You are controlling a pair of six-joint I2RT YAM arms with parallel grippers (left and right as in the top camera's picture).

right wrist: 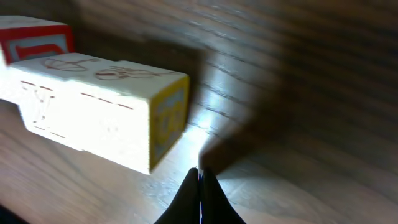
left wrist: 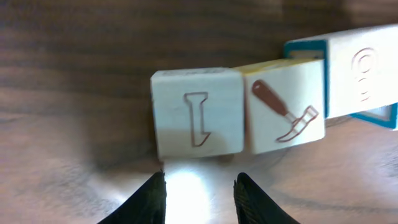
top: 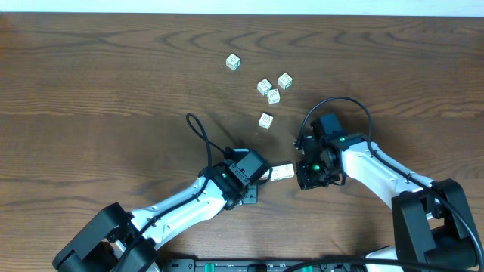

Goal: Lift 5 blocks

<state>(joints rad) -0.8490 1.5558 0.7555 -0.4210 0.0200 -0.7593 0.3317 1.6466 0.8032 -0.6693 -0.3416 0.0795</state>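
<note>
Overhead: five loose blocks (top: 273,96) scattered right of centre toward the tabletop's (top: 91,91) far edge, and a short row of blocks (top: 281,172) nearer the near edge, hemmed between left gripper (top: 265,175) and right gripper (top: 301,174). Left wrist: jaws parted and empty, just short of the letter block (left wrist: 198,112) and hammer block (left wrist: 286,109). Right wrist: fingers pinched together on nothing, the row just beside them
</note>
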